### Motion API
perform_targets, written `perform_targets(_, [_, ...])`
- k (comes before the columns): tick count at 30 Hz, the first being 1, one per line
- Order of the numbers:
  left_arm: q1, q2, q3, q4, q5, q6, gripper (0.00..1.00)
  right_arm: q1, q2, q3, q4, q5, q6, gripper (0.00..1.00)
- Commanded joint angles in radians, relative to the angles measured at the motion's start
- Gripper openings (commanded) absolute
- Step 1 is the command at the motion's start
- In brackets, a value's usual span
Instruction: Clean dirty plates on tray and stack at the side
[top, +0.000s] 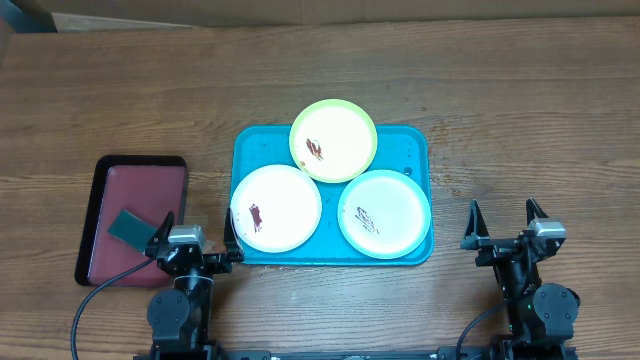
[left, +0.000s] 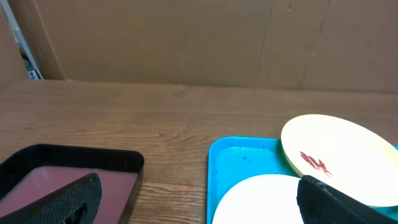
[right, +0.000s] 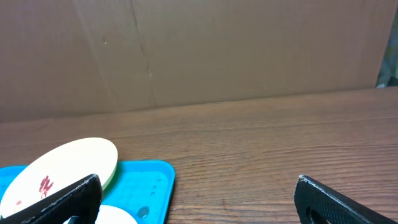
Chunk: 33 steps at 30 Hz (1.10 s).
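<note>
A turquoise tray (top: 410, 148) in the middle of the table holds three plates with reddish-brown smears. The yellow-green plate (top: 334, 140) lies at the back, leaning on the white-pink plate (top: 276, 207) at the front left and the pale mint plate (top: 384, 213) at the front right. My left gripper (top: 199, 218) is open and holds nothing, just left of the tray's front left corner. To the right of the tray my right gripper (top: 502, 210) stands open over bare wood. The left wrist view shows the tray (left: 242, 155), the yellow-green plate (left: 336, 155) and the white-pink plate (left: 261, 199).
A dark red, black-rimmed tray (top: 140, 190) lies at the left with a dark green pad (top: 128, 228) in it. A cardboard wall (right: 199, 50) stands behind the table. The right wrist view shows the turquoise tray's corner (right: 155, 177) and the yellow-green plate (right: 62, 165).
</note>
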Motion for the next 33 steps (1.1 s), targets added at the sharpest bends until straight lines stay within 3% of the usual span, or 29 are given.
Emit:
perform_targets(1, [0.005,-0.01,-0.004,0.001,0.007,0.002,1.0,-0.003,-0.01,-0.01,0.008,0.002,-0.003,1.0])
perform_targets(3, [0.005,-0.01,-0.004,0.005,0.037,-0.033,1.0,-0.003,-0.01,-0.01,0.008,0.002,-0.003,1.0])
perform_targets(6, [0.003,-0.01,-0.004,0.056,0.232,-0.225,1.0,-0.003,-0.01,-0.01,0.008,0.002,-0.003,1.0])
perform_targets(7, [0.003,-0.01,-0.004,0.139,0.319,-0.336,1.0,-0.003,-0.01,-0.01,0.008,0.002,-0.003,1.0])
perform_targets(8, [0.003,-0.01,-0.004,0.21,0.336,-0.374,1.0,-0.003,-0.01,-0.01,0.008,0.002,-0.003,1.0])
perform_targets(11, [0.005,-0.01,-0.004,0.43,0.336,-0.352,1.0,-0.003,-0.01,-0.01,0.008,0.002,-0.003,1.0])
perform_targets(12, [0.005,-0.01,-0.004,0.581,0.336,-0.259,1.0,-0.003,-0.01,-0.01,0.008,0.002,-0.003,1.0])
perform_targets(15, [0.005,-0.01,0.034,0.673,0.276,-0.172,1.0,-0.003,-0.01,-0.01,0.008,0.002,-0.003,1.0])
perform_targets(17, [0.005,-0.006,0.104,0.568,0.193,-0.128,1.0,-0.003,-0.01,-0.01,0.008,0.002,-0.003,1.0])
perform_targets(20, [0.005,0.053,0.283,0.249,0.052,-0.023,1.0,-0.003,-0.01,-0.01,0.008,0.002,-0.003,1.0])
perform_targets(26, [0.005,0.389,0.685,-0.334,-0.249,0.043,1.0,-0.003,-0.01,-0.01,0.008,0.002,-0.003,1.0])
perform_targets(29, [0.005,0.54,0.813,-0.48,-0.245,0.042,1.0,-0.003,-0.01,-0.01,0.008,0.002,-0.003,1.0])
perform_targets(33, [0.005,0.686,0.879,-0.526,-0.173,0.025,1.0,-0.003,-0.01,-0.01,0.008,0.002,-0.003,1.0])
